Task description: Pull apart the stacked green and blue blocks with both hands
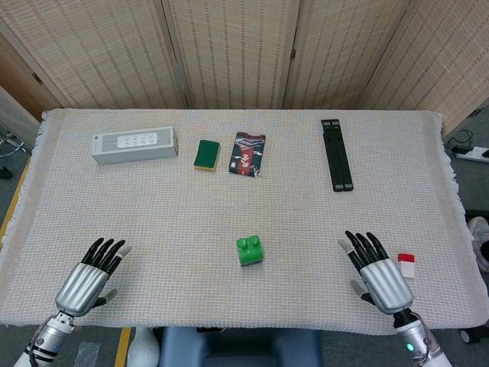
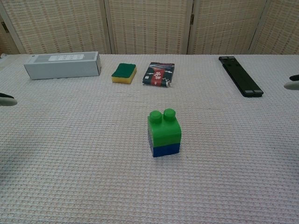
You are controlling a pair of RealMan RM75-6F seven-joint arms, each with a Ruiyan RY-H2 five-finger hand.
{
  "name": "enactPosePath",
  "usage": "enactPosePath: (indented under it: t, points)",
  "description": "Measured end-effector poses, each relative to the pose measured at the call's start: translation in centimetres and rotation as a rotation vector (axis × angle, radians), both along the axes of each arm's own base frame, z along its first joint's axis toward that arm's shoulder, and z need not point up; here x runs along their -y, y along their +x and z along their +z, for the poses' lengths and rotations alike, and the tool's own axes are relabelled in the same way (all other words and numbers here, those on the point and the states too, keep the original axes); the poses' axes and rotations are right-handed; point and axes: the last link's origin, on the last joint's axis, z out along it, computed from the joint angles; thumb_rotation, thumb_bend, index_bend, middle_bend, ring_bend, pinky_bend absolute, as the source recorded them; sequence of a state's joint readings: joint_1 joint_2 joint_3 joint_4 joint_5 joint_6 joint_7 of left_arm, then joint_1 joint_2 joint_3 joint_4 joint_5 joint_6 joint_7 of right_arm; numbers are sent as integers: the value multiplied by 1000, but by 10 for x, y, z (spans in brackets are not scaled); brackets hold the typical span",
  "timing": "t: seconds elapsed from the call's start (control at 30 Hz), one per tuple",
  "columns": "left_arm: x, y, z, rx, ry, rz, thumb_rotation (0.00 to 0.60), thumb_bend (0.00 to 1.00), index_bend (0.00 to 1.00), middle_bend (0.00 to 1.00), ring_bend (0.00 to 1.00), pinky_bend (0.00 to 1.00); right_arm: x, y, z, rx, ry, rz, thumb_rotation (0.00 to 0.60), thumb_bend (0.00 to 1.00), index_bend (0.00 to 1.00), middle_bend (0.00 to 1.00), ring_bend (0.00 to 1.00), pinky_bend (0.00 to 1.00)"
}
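At near centre of worktop (image 1: 306, 199): green block (image 2: 164, 127) seated on blue block (image 2: 166, 149), still stacked, untouched. Left hand (image 1: 90, 278) and right hand (image 1: 378, 272) flank stack, well apart, fingers spread, empty; likely staged for two-sided grasp.

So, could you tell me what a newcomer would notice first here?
Probably the green block stacked on the blue block, alone at the table's near middle. Next, the left hand and right hand, open, flanking it at the near edge, touching nothing.
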State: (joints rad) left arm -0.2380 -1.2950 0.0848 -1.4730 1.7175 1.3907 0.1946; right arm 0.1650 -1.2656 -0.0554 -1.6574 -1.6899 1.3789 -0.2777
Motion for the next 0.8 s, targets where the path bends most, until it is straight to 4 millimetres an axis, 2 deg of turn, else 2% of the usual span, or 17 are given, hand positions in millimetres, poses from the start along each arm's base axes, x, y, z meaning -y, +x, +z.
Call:
enactPosePath:
  t: [0.47,0.6,0.67,0.8]
  points:
    - [7,9,-5,23,-43,-40,600,246,90,83,16,0,-5,1,7,19,-10,10,600,366,0,0,0,0]
    - [7,22,-10,30,-88,-108,600,246,78,84,16,0,-6,4,12,37,-21,17,600,366,0,0,0,0]
    - [5,32,-12,38,-114,-148,600,245,33,94,18,0,-7,5,13,46,-21,21,600,366,0,0,0,0]
    - [-6,51,-18,72,-196,-196,600,245,0,122,19,0,-6,5,15,58,-24,19,600,366,0,0,0,0]
